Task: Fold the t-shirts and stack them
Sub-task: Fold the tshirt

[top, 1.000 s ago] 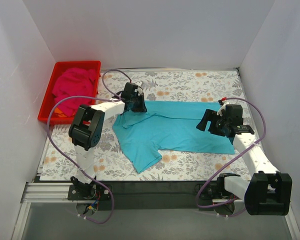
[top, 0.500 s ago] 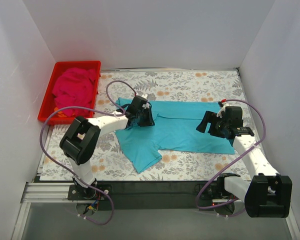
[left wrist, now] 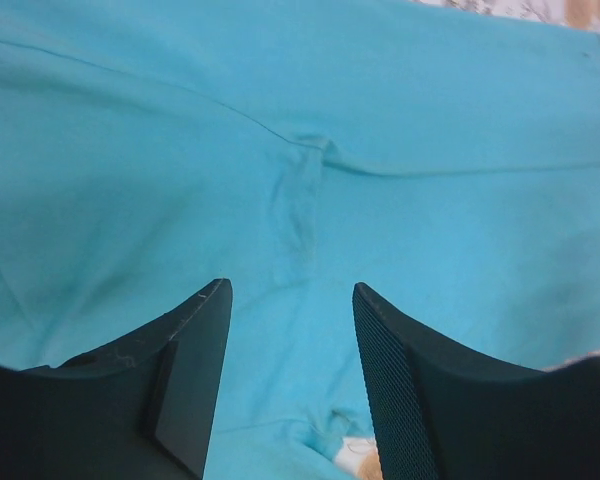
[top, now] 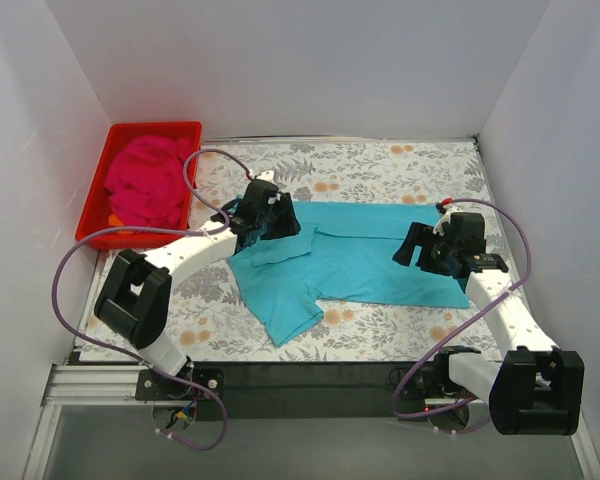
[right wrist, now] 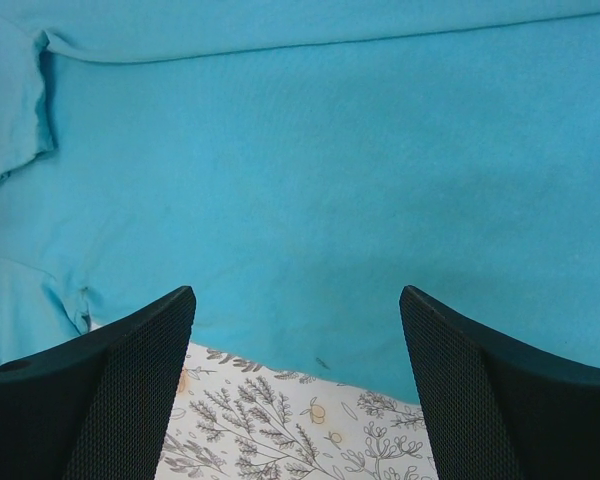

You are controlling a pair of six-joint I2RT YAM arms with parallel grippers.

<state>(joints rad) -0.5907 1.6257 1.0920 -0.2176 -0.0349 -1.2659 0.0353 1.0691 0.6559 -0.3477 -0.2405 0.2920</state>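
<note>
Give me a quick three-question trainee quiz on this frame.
1. True or false: the pink shirt lies in the tray.
2. The blue shirt is: A) folded in the tray, B) lying on the table, C) lifted clear of the table.
3. Fill in: the left gripper and right gripper are both ____.
Key: 1 true; 2 B; 3 open.

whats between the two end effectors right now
Only the blue t-shirt, lying flat on the table. The top view shows its cloth filling the stretch from the left end effector to the right end effector, both open.
</note>
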